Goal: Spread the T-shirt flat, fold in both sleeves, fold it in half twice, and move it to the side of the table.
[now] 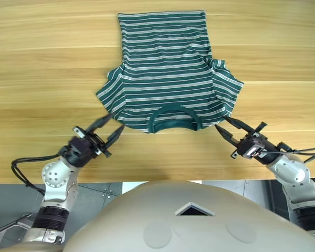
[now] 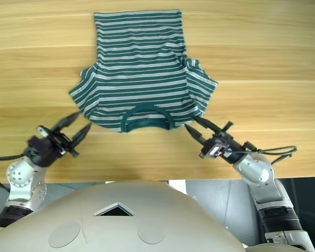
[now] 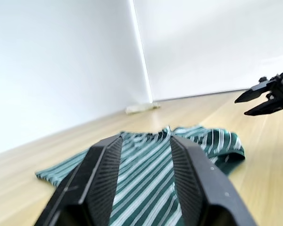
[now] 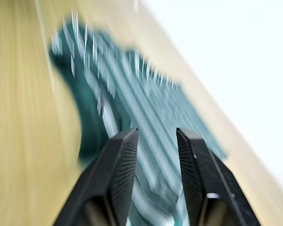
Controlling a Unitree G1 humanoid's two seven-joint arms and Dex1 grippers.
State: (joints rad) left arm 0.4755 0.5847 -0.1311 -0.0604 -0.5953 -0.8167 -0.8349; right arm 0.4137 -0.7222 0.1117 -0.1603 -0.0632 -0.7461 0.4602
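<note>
The T-shirt [image 1: 165,68] lies on the table [image 1: 42,63], the left hand [image 1: 117,120] and right hand [image 1: 220,122] flanking its near edge.

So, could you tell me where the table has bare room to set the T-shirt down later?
Bare wood of the table lies wide on the robot's left of the T-shirt and again on its right. It is crowded along the near edge, where the left gripper and the right gripper sit open at the shirt's shoulders.
</note>
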